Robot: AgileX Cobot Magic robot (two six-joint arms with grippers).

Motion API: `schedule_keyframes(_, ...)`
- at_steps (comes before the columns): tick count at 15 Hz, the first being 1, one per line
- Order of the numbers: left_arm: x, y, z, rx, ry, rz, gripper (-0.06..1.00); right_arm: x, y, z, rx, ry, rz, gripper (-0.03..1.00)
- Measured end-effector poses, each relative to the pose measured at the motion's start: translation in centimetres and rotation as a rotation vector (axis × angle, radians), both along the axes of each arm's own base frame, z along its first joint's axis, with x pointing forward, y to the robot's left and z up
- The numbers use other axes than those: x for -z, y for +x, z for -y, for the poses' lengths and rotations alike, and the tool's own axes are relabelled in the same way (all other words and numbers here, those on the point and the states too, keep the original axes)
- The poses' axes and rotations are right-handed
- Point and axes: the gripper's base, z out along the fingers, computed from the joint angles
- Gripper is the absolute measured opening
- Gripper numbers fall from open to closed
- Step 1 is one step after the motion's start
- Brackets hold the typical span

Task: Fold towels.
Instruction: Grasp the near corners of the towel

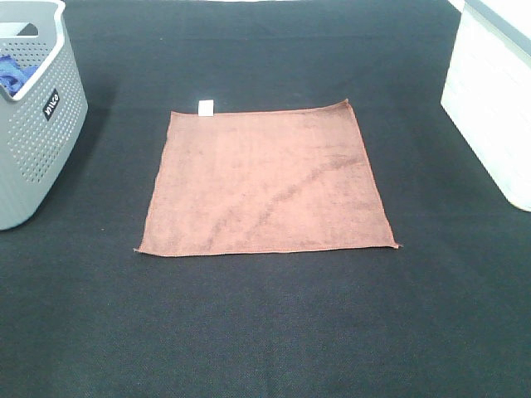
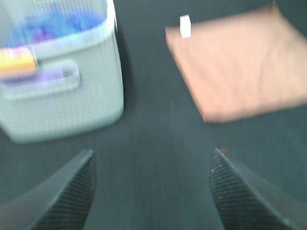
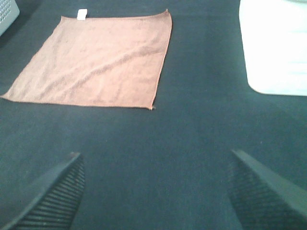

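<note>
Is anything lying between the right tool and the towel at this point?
Nothing. In the right wrist view, only bare black tabletop separates the open right tool from the flat towel.

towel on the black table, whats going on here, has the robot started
Nothing is being handled yet. The reddish-brown towel lies spread flat and unfolded on the black table, white tag at its far edge. The left gripper and the right gripper are both open and empty, short of it. A grey basket holding blue fabric stands on the left side.
</note>
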Motion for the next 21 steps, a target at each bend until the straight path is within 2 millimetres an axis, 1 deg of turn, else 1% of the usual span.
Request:
schedule_keyframes(2,-1.5,1.3,0.3,0.006,-0.075,0.109,0.65,-1.1,1.6,0.1,0.020,0.016,0.048,0.76)
schedule_keyframes(3,-1.8,2.3,0.3,0.003,-0.101,0.117,0.65,-1.6,2.6,0.1,0.030,0.023,0.065,0.76)
schedule_keyframes(4,-1.9,4.4,0.4,-0.001,-0.132,0.060,0.65,-2.1,4.5,0.2,0.048,0.038,0.063,0.76)
schedule_keyframes(5,-1.9,4.4,0.4,-0.001,-0.132,0.060,0.65,-2.1,4.5,0.2,0.048,0.038,0.063,0.76)
schedule_keyframes(8,-0.9,9.1,0.9,-0.010,-0.228,-0.134,0.65,-2.0,8.9,0.2,0.081,0.097,-0.006,0.76)
schedule_keyframes(9,-0.3,10.9,1.2,-0.018,-0.278,-0.213,0.65,-1.7,10.4,0.1,0.092,0.121,-0.046,0.76)
schedule_keyframes(10,1.2,13.6,1.5,-0.029,-0.337,-0.348,0.65,-0.8,12.8,0.0,0.109,0.154,-0.109,0.76)
schedule_keyframes(12,3.3,17.3,2.2,-0.012,-0.378,-0.514,0.65,0.6,15.7,-0.1,0.136,0.204,-0.202,0.76)
schedule_keyframes(13,5.2,20.1,2.7,0.007,-0.409,-0.623,0.65,1.4,17.9,-0.2,0.150,0.222,-0.280,0.76)
schedule_keyframes(15,7.5,23.4,3.3,0.040,-0.453,-0.726,0.65,2.1,21.0,-0.4,0.157,0.229,-0.385,0.76)
schedule_keyframes(16,7.5,23.4,3.3,0.040,-0.453,-0.726,0.65,2.1,21.0,-0.4,0.157,0.229,-0.385,0.76)
schedule_keyframes(18,9.6,26.0,4.0,0.077,-0.499,-0.807,0.65,2.8,23.9,-0.6,0.140,0.226,-0.492,0.76)
schedule_keyframes(19,11.4,27.8,4.3,0.100,-0.526,-0.856,0.65,3.2,25.2,-0.8,0.120,0.220,-0.530,0.76)
schedule_keyframes(20,12.2,28.7,4.5,0.105,-0.544,-0.877,0.65,4.3,27.0,-1.1,0.079,0.202,-0.584,0.76)
schedule_keyframes(21,13.2,29.7,4.6,0.106,-0.551,-0.903,0.65,5.1,27.9,-1.1,0.050,0.179,-0.610,0.76)
